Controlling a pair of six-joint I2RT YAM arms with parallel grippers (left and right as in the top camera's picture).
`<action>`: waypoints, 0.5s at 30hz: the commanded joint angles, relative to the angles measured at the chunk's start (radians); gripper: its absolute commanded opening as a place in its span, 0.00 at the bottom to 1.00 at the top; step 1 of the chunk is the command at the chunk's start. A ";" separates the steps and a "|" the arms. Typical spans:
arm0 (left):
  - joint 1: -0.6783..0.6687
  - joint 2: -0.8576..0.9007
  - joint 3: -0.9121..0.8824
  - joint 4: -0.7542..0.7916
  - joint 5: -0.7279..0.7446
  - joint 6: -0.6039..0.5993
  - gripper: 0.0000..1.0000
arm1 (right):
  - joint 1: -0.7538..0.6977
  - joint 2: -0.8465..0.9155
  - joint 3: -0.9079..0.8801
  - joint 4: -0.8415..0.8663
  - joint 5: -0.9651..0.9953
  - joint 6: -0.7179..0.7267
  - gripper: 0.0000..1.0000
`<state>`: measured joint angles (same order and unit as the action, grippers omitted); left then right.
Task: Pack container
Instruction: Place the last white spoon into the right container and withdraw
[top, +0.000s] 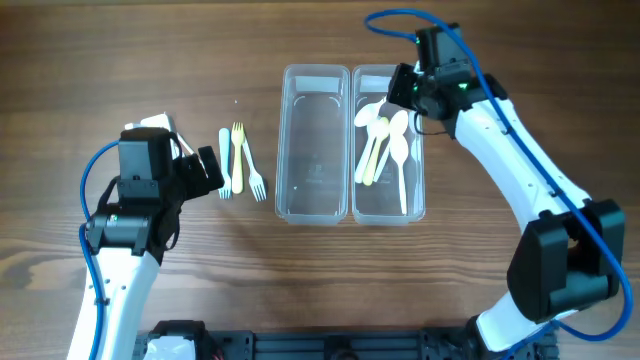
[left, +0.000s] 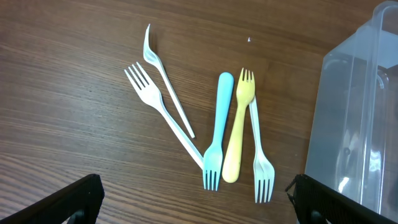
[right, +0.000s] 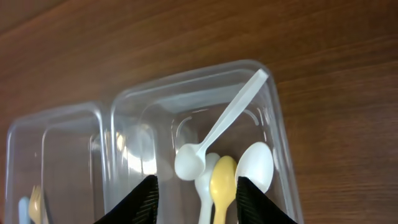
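Note:
Two clear plastic containers stand side by side mid-table. The left one (top: 315, 140) is empty. The right one (top: 388, 150) holds several spoons, white and yellow (top: 385, 140). In the right wrist view a white spoon (right: 227, 121) leans on the container's rim (right: 186, 78), beside a yellow spoon (right: 222, 186). My right gripper (top: 403, 88) (right: 196, 202) is open and empty above that container's far end. Several forks (top: 240, 165) lie on the table left of the containers: blue (left: 217, 130), yellow (left: 239, 124), white ones (left: 165, 102). My left gripper (top: 210, 172) (left: 196, 205) is open and empty, just short of the forks.
The left container's wall (left: 357, 112) rises close on the right side of the left wrist view. The table (top: 120, 60) is bare brown wood around the forks and containers. The right arm (top: 520, 170) stretches from the front right toward the containers.

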<state>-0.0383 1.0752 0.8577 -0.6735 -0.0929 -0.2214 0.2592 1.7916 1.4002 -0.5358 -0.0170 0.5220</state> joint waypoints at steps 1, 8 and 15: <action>-0.005 0.001 0.021 0.002 -0.013 0.016 1.00 | 0.000 0.091 0.000 0.047 0.017 -0.030 0.52; -0.005 0.001 0.021 0.002 -0.013 0.016 1.00 | 0.000 0.211 0.000 0.141 0.018 -0.047 0.56; -0.005 0.001 0.021 0.002 -0.013 0.016 1.00 | 0.001 0.232 0.000 0.161 0.018 -0.049 0.30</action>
<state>-0.0383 1.0752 0.8577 -0.6739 -0.0929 -0.2214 0.2588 2.0075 1.4002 -0.3794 -0.0170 0.4767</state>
